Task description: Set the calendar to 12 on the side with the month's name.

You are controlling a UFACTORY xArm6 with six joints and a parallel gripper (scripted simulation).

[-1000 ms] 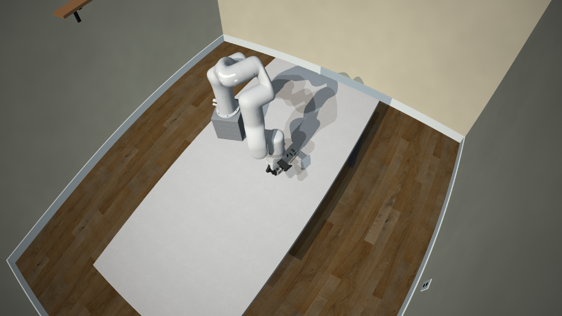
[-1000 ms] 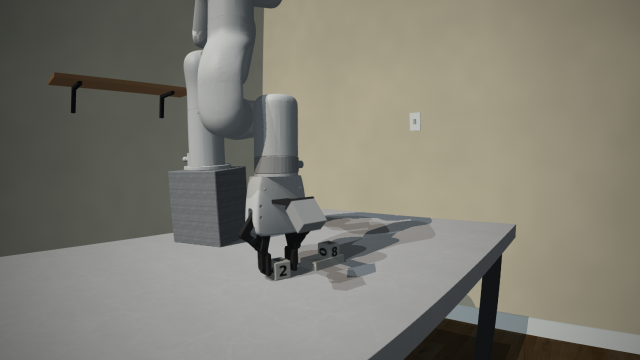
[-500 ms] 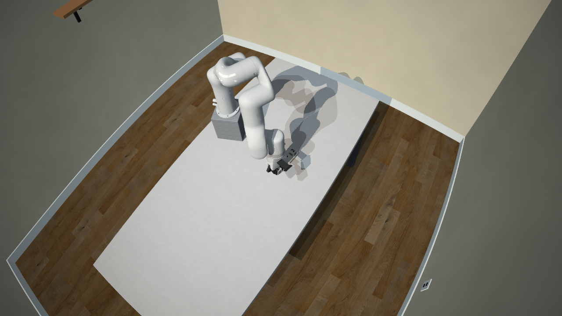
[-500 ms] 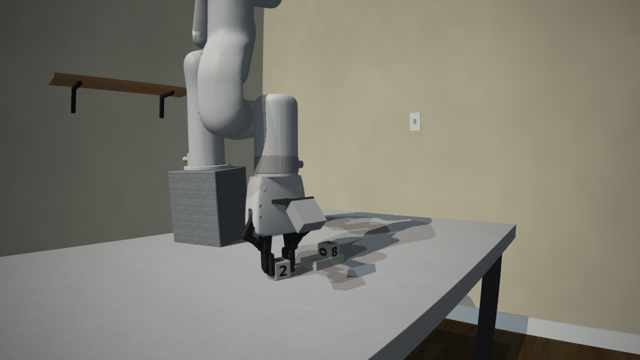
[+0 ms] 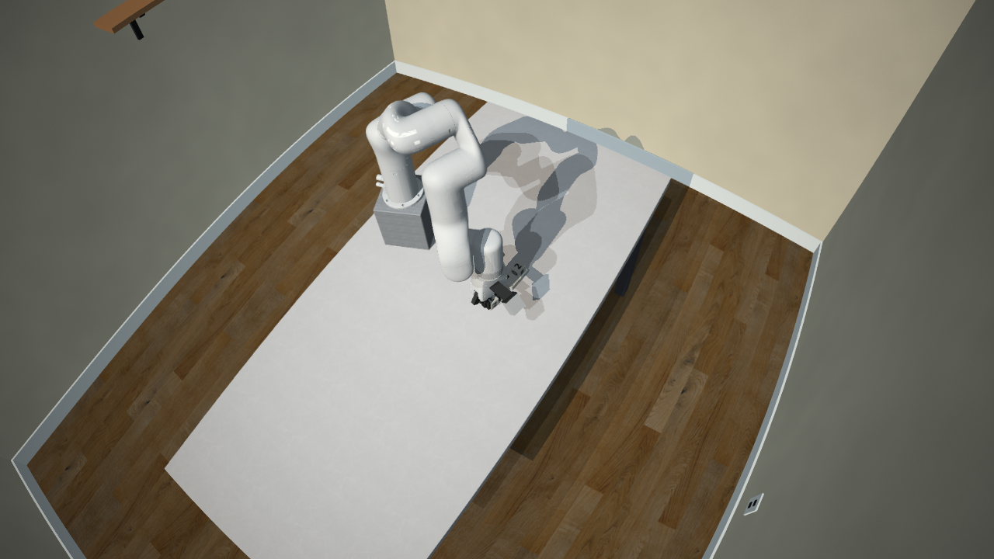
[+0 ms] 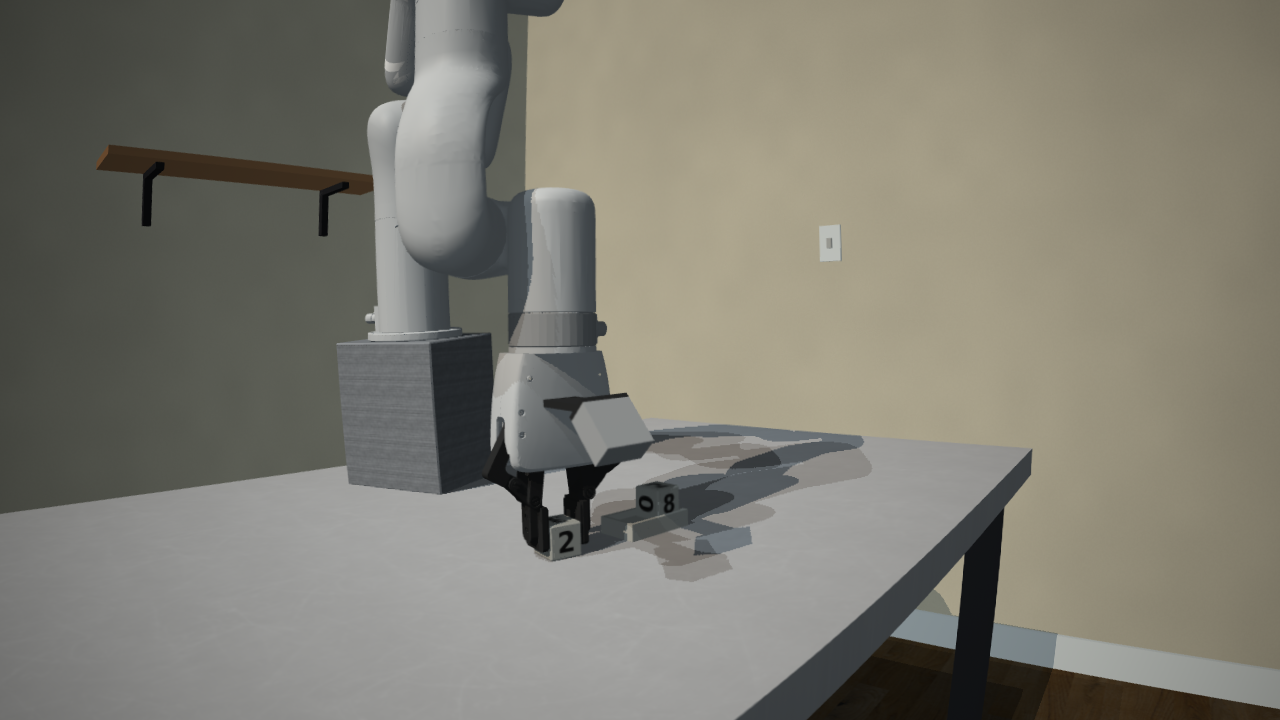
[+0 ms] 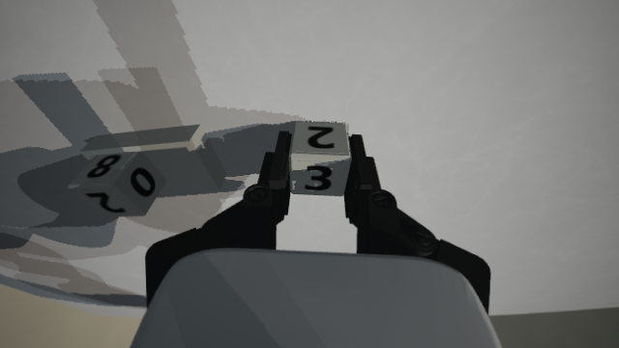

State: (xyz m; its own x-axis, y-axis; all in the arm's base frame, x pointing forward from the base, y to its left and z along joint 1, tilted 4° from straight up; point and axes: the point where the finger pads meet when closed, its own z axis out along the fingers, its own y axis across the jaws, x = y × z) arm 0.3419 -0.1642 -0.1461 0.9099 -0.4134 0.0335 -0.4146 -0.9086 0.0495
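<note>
And the gripper (image 5: 486, 302) (image 6: 559, 533) (image 7: 318, 151) has its fingers against both sides of one cube (image 6: 564, 540) (image 7: 319, 159), pinching it down at the table (image 5: 333, 361) (image 6: 358, 582) (image 7: 459, 145) — the tray (image 6: 657, 525) (image 7: 189, 137), carrying the other cube (image 6: 657, 499) (image 7: 127, 183), lies apart at nine o'clock in the wrist view.

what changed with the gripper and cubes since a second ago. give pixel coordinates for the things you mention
The end effector (image 5: 484, 301) (image 6: 559, 535) (image 7: 318, 151) has closed inward: its black fingers moved toward each other and now grip the white cube with black digits 2 and 3 (image 5: 495, 303) (image 6: 565, 540) (image 7: 320, 157). The arm, the other white cube, showing 0 and 8 (image 5: 516, 268) (image 6: 657, 498) (image 7: 123, 186), and the pale shallow tray (image 6: 658, 525) (image 7: 140, 140) look unmoved.
</note>
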